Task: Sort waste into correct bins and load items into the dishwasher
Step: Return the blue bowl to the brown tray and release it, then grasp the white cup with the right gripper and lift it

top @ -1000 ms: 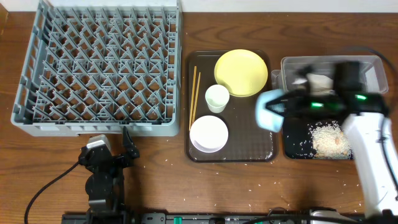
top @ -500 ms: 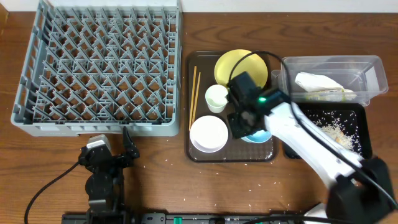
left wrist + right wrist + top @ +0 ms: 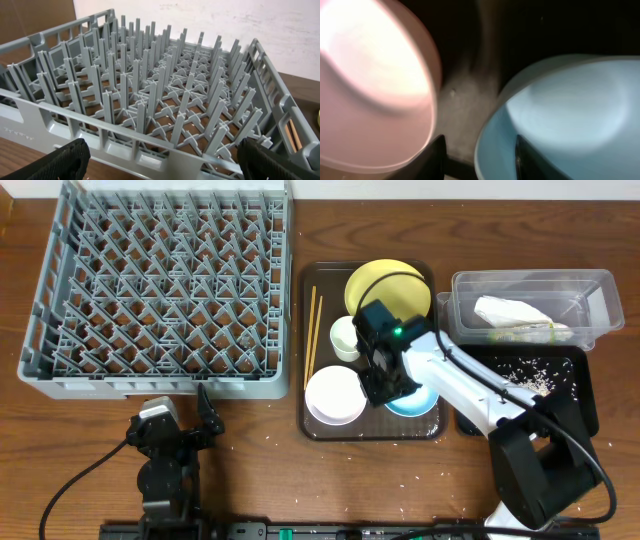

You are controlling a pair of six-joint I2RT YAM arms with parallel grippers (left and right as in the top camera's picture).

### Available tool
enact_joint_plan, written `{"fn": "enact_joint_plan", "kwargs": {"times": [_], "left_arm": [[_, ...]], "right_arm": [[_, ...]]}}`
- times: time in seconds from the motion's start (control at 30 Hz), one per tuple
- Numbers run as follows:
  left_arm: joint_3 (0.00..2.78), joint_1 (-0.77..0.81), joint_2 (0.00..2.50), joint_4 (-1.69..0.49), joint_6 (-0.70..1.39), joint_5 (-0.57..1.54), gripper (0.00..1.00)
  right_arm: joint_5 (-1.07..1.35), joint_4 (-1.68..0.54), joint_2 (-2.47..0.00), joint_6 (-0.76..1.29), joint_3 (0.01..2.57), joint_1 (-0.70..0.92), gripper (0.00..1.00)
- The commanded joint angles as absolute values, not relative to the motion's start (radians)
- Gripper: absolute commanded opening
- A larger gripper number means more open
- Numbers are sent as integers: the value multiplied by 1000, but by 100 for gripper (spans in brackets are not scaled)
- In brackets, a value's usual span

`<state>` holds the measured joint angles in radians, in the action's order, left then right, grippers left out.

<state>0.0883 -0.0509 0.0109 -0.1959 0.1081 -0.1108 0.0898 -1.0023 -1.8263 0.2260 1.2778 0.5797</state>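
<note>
Setting a bowl back on the tray seems the step in hand. The right gripper [image 3: 479,159] hangs low over the round light blue bowl [image 3: 420,402] on the dark brown serving tray [image 3: 400,427], with its fingers apart astride the bowl's rim. The next move probably calls for releasing that rim and lifting clear of the bowl. The left gripper [image 3: 167,162] gapes wide before the large grey pegged dish rack.

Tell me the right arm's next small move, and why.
Probably lift the right gripper straight up, clear of the light blue bowl: the bowl already rests on the brown tray beside the white bowl, and the jaws stand apart astride its rim.
</note>
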Motion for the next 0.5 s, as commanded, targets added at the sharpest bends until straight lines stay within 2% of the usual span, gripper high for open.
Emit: {"fn": "enact_joint_plan", "kwargs": {"times": [0.0,0.17,0.47], "left_arm": [[65,-54,6,-211,110,-116,95],[65,-54,6,-211,110,-116,95],[65,-54,6,-211,110,-116,95]], "right_arm": [[113,-1065,-1821,225,1449,563,46],[113,-1096,-1821,281,1604,527,48],[22,-971,-1853,442,1614,517,47]]}}
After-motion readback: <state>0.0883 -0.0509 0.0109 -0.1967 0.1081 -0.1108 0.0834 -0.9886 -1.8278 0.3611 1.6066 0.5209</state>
